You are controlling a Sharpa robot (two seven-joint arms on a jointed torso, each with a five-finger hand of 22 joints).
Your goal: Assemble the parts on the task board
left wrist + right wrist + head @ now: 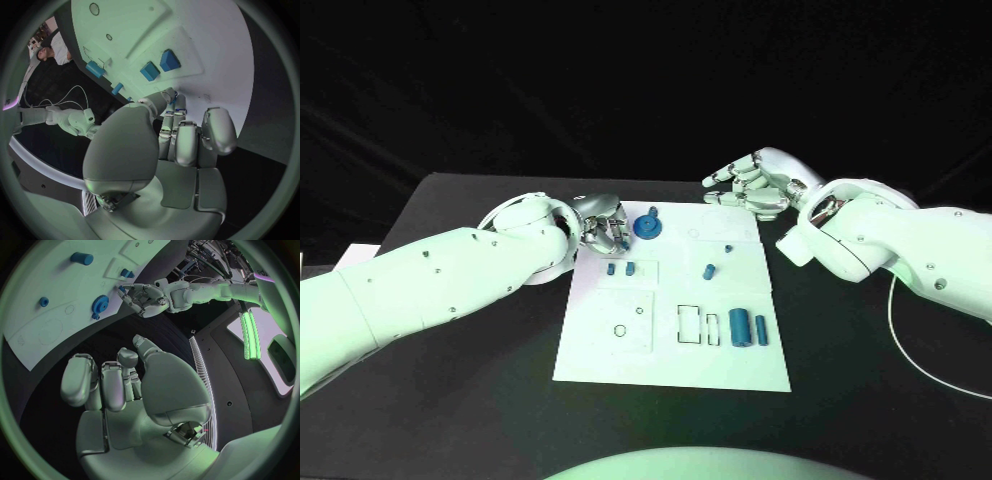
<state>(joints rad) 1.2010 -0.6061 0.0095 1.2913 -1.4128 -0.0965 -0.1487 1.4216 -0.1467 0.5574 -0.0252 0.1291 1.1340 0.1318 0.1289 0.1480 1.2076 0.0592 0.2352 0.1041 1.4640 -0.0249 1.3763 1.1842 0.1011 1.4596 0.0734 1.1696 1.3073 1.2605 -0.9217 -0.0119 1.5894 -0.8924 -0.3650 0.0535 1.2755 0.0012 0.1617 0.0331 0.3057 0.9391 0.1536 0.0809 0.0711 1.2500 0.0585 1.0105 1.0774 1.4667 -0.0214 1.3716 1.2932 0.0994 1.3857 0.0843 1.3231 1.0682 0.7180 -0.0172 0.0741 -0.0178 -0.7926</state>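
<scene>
Matte black table point(473, 400), flat, dull finish. One white rectangular task board point(668, 365) at frame centre, smooth, with thin outlined slots printed on it.

Two glossy silver metal hands. Left hand point(600, 228) sits at the board's upper-left corner, fingers curled in; can't tell if they pinch anything. Right hand point(750, 182) is off the board's upper-right corner over the table, fingers curled, nothing in them.

Blue parts on the board:
- one toothed gear point(649, 228), upper left, just beside the left hand
- two cylinders lying flat, lower right, side by side
- two small blocks point(620, 268), left side
- two short pegs point(711, 270), centre
</scene>
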